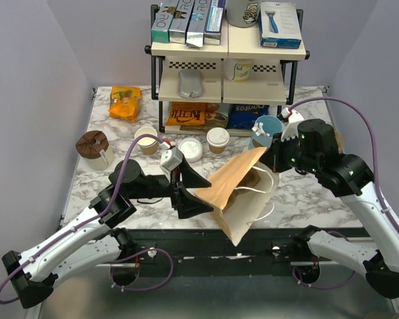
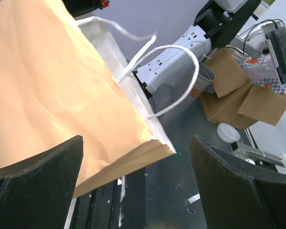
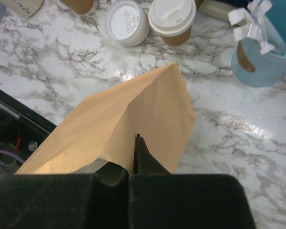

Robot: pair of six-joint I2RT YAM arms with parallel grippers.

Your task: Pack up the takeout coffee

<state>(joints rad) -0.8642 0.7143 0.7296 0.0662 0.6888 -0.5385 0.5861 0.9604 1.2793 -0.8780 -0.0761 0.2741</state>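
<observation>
**Fig.: bag prep, before loading.** We see the right gripper (image 1: pixel 268 157) w/ fingers pressed together on an upper corner of the paper bag (image 1: pixel 243 196). It pinches the paper and holds the bag tilted over the table (image 1: pixel 302 199). The left gripper (image 1: pixel 185 193) sits at the bag's opposite side, fingers (image 2: pixel 38 176) spread wide and holding nothing. In its wrist view the bag's edge lies between them, but we cannot tell whether they touch. White handles (image 2: pixel 174 71) hang at the far rim.

The coffee (image 1: pixel 218 139), a brown cup w/ white lid, stands upright in front of the shelf (image 1: pixel 193 49), between a white tub (image 1: pixel 190 149) and a blue cup (image 1: pixel 269 126). It is well apart from the bag, i.e. not yet packed.

Our reading: step in hand = getting the bag open & upright. The next move prob. calls for the left gripper to steady or spread the rim so the mouth faces up. One arm must then be free to fetch the coffee, kept level.
</observation>
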